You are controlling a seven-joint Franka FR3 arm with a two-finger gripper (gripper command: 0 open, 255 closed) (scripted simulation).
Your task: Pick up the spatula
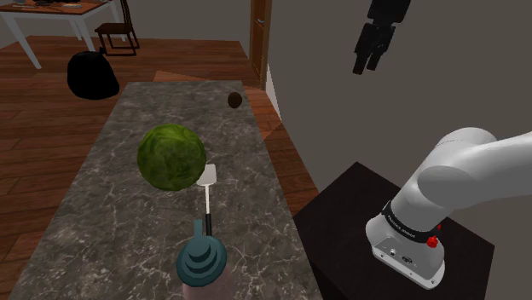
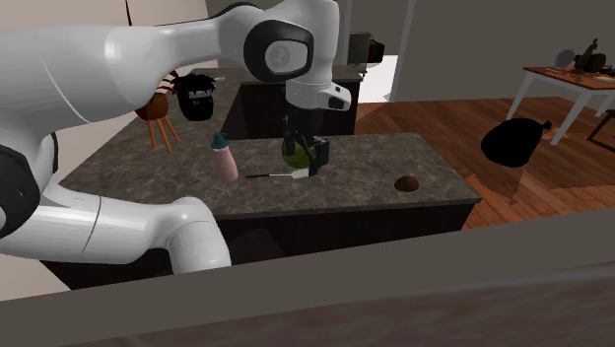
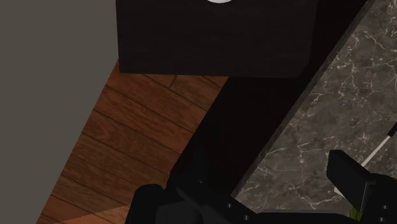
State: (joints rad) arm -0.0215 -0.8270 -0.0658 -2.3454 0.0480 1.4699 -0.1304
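Note:
The spatula (image 1: 207,196) lies flat on the dark marble counter (image 1: 102,196). Its white blade touches a green cabbage-like ball (image 1: 172,158), and its thin handle runs toward a teal-capped bottle (image 1: 202,260). My black gripper (image 1: 365,61) hangs high in the air, off the counter's edge on the stand's side and well away from the spatula. In the wrist view the gripper (image 3: 248,194) is open with nothing between its fingers. The spatula's handle (image 3: 380,145) shows there as a thin pale line on the counter (image 3: 331,121), past one finger. In the second exterior view the spatula (image 2: 271,175) lies beside the gripper (image 2: 311,163).
A small brown lump (image 1: 234,100) sits at the counter's far end. Below the gripper are the dark stand box (image 3: 216,38) and the wood floor (image 3: 127,146). A black bag-like shape (image 1: 91,75), a chair (image 1: 115,34) and a white table (image 1: 51,21) stand beyond the counter.

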